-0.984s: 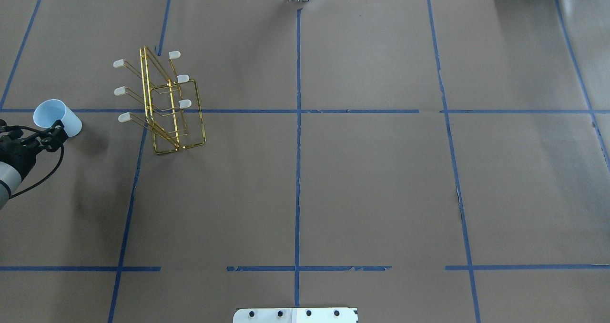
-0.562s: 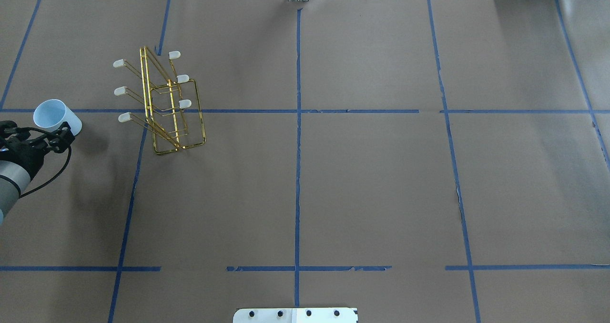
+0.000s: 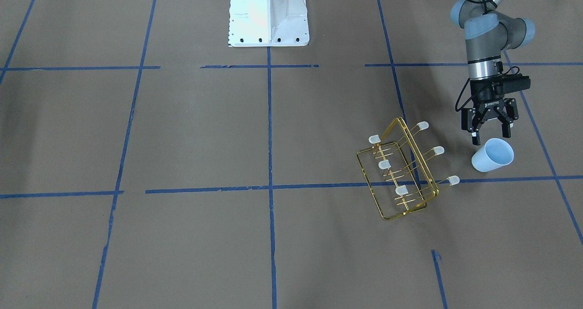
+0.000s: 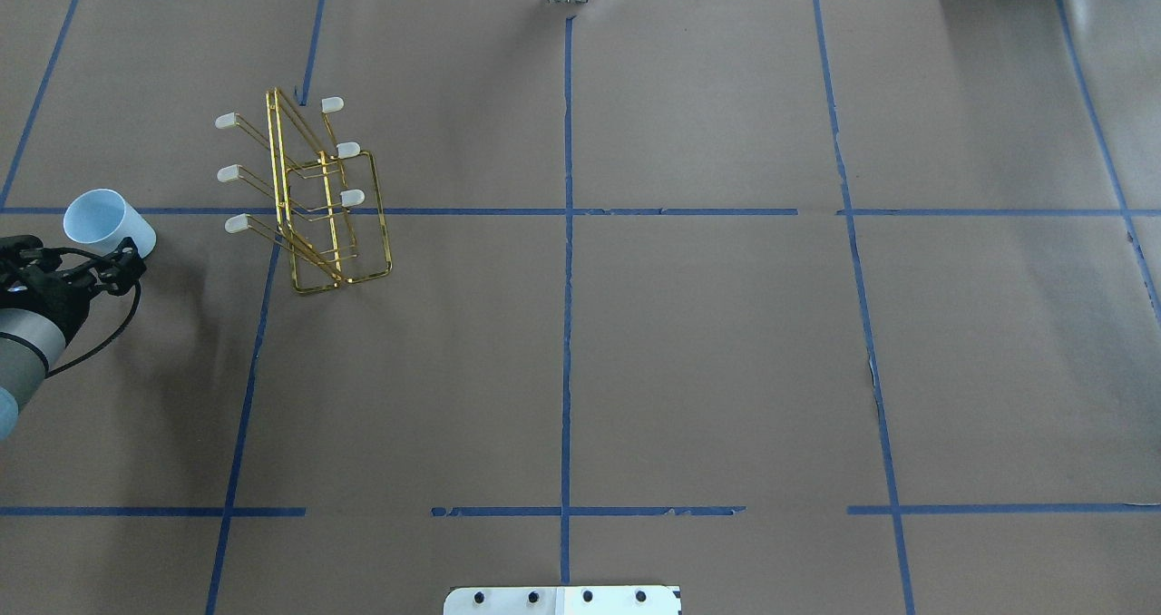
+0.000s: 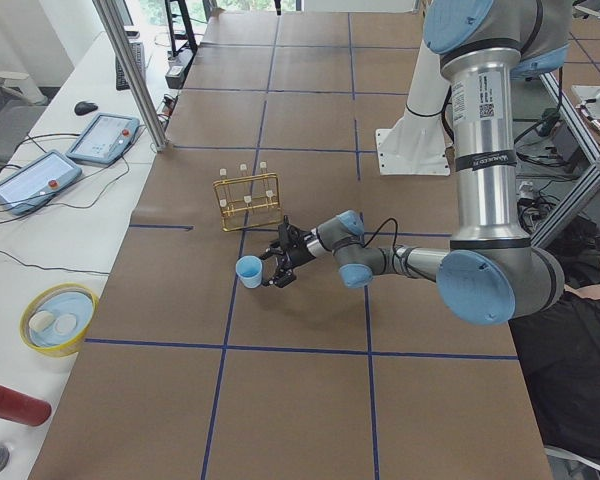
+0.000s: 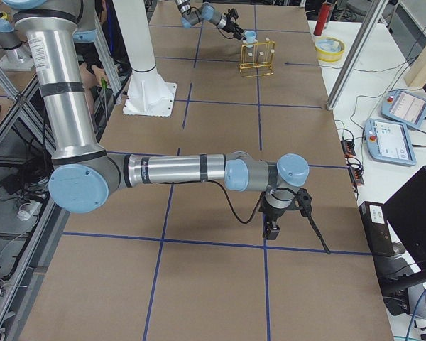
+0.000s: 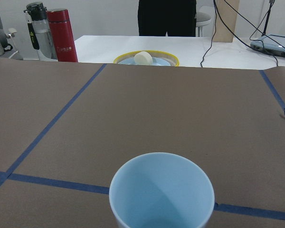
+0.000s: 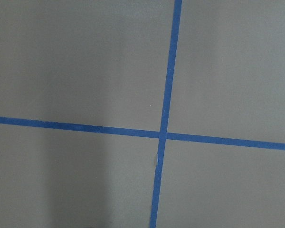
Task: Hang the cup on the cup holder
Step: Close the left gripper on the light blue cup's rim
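One left tool (image 3: 490, 137), spread wide and empty, beside cup (image 3: 493, 156); cup holder (image 3: 385, 164) apart.

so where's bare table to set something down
Everything right of the centre tape line is bare, as is the stretch between cup holder and base plate. Tight only around the cup, with the left end effector beside it.

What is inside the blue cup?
Nothing visible: the left wrist view looks into the cup and shows only bare pale blue wall. Its very bottom is cut off by the picture's edge, so unseen there.
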